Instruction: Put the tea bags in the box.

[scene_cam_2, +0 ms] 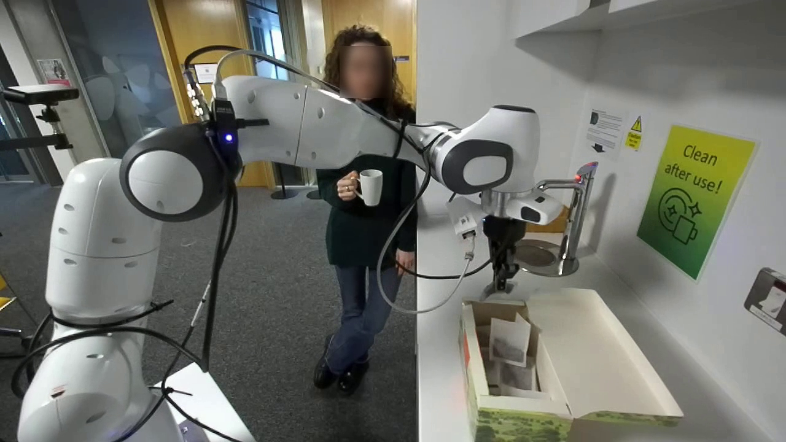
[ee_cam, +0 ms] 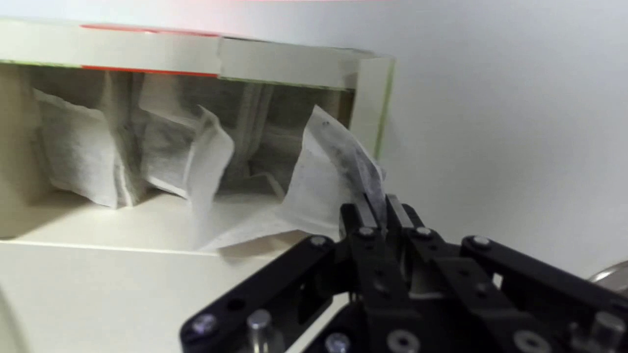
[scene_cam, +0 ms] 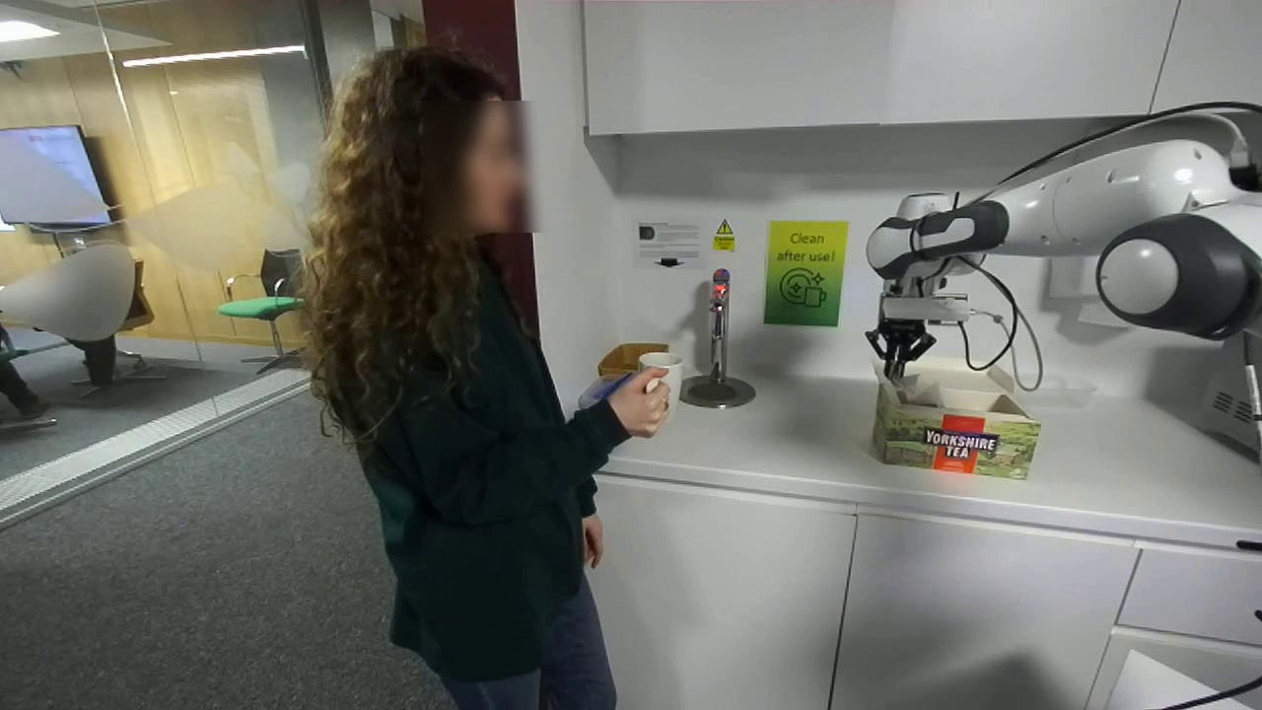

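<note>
Tea bag (ee_cam: 321, 191) in the pinch of the tool (ee_cam: 382, 212), at one end of the box (ee_cam: 289, 63).

The box (scene_cam: 956, 444) says "YORKSHIRE TEA". On the wall (scene_cam: 808, 182), a green poster (scene_cam: 806, 273) says "Clean after use!" Near it, a yellow sign (scene_cam: 725, 237) has a triangle (scene_cam: 725, 228) with "!" and a white sheet (scene_cam: 668, 246) has a down arrow (scene_cam: 669, 262); their words are too small.

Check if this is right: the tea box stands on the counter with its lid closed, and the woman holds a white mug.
The lid is not closed: it is open, as an exterior view shows. The tea box stands on the counter, and the woman holds a white mug.
</note>
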Robot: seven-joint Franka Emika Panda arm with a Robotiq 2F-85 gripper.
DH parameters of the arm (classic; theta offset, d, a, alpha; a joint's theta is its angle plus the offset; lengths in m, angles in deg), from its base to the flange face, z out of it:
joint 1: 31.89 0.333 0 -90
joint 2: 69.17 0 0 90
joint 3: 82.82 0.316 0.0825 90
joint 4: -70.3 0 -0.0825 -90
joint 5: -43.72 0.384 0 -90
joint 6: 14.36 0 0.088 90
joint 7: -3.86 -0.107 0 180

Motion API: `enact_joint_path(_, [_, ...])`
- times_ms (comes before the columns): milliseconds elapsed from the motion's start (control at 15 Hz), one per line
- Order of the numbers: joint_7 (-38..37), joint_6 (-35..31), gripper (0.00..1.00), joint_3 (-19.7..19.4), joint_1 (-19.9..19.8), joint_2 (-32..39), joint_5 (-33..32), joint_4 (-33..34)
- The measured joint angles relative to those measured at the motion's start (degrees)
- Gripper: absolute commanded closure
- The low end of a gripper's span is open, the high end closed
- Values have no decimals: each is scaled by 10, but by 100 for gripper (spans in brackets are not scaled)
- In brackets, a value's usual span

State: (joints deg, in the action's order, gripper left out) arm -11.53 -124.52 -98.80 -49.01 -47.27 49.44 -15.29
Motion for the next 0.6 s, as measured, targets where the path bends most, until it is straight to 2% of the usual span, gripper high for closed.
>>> enact_joint_path(67, [0,0,65,-5,-6,-8,0,-13])
enact_joint_path(133, [0,0,63,-10,-12,-17,0,-26])
enact_joint_path(600, [-1,-4,13,-23,-20,-67,0,-89])
